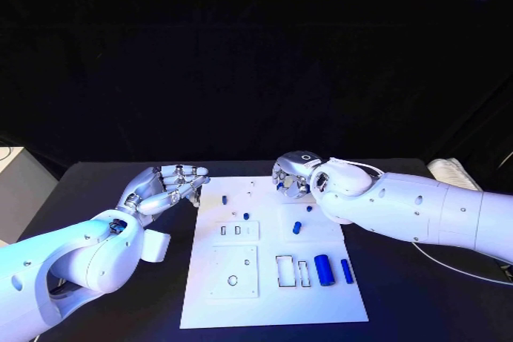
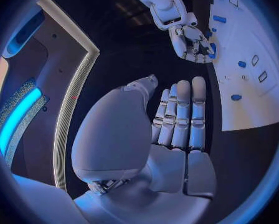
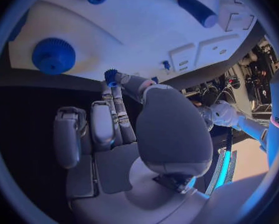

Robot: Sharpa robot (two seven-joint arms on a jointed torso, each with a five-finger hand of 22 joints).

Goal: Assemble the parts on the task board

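**Assembly early; most parts loose**

The right hand (image 3: 124, 134) pinches a small blue part (image 3: 110, 76) at its fingertips over the board's (image 1: 273, 297) far edge. The left hand (image 1: 162, 188) hovers beside the board, fingers apart, empty. Two cylinders (image 1: 323, 269) lie loose near the rectangular slots (image 1: 285, 271); those appear unfilled. Much likely remains.
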